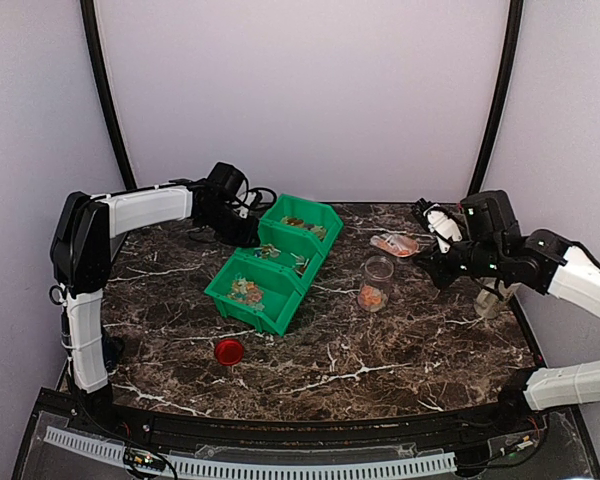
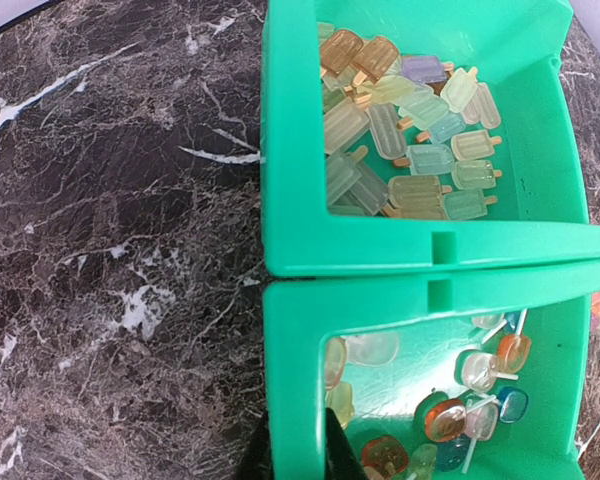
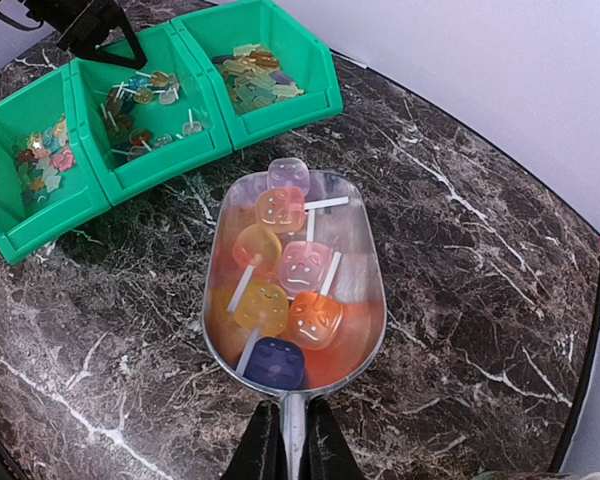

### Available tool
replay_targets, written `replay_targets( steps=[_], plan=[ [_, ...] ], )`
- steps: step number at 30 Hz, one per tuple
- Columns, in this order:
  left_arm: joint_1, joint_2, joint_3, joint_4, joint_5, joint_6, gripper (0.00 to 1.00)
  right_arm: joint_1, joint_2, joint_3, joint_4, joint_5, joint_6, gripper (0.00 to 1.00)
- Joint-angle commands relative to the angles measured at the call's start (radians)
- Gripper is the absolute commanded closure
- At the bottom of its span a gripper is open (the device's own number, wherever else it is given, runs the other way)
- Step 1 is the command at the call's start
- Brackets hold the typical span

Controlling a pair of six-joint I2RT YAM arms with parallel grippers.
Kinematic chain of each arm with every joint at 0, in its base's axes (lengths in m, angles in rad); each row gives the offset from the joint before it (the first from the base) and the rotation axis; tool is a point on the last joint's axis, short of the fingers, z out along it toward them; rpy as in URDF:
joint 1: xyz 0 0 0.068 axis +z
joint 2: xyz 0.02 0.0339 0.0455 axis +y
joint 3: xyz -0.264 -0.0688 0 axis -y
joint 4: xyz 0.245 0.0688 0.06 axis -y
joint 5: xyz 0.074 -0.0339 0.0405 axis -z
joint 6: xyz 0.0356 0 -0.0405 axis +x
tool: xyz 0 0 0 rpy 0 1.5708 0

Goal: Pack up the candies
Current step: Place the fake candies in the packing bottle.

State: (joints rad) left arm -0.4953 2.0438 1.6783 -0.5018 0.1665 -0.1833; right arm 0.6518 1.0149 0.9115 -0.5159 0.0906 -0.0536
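Note:
My right gripper (image 3: 293, 440) is shut on the handle of a clear plastic scoop (image 3: 365, 250). The scoop holds several candies (image 3: 280, 290), square lollipops in orange, yellow, pink and dark blue. In the top view the right gripper (image 1: 429, 260) holds the scoop (image 1: 395, 245) just right of and above a clear jar (image 1: 377, 283) with orange candies in its bottom. More candies (image 2: 410, 140) lie in the green bins (image 1: 310, 208). My left gripper (image 2: 295, 452) is shut on the left wall of the middle bin (image 2: 290, 360); one finger (image 2: 341, 450) is inside and the other outside.
Three joined green bins run diagonally across the table's middle left. A round red lid (image 1: 229, 350) lies flat near the front left. Dark marble tabletop (image 1: 380, 360) stretches in front of the jar. Black frame posts stand at the back corners.

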Motion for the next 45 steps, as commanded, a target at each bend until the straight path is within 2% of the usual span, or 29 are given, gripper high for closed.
replay_targets(
  steps=[1,45],
  plan=[
    [0.001,-0.128,0.010,0.085,0.038,-0.007,1.00,0.023,-0.019,0.016,-0.030,0.034,0.043,1.00],
    [0.001,-0.132,-0.008,0.094,0.039,-0.009,1.00,0.077,0.109,0.214,-0.381,0.082,0.053,1.00]
  ],
)
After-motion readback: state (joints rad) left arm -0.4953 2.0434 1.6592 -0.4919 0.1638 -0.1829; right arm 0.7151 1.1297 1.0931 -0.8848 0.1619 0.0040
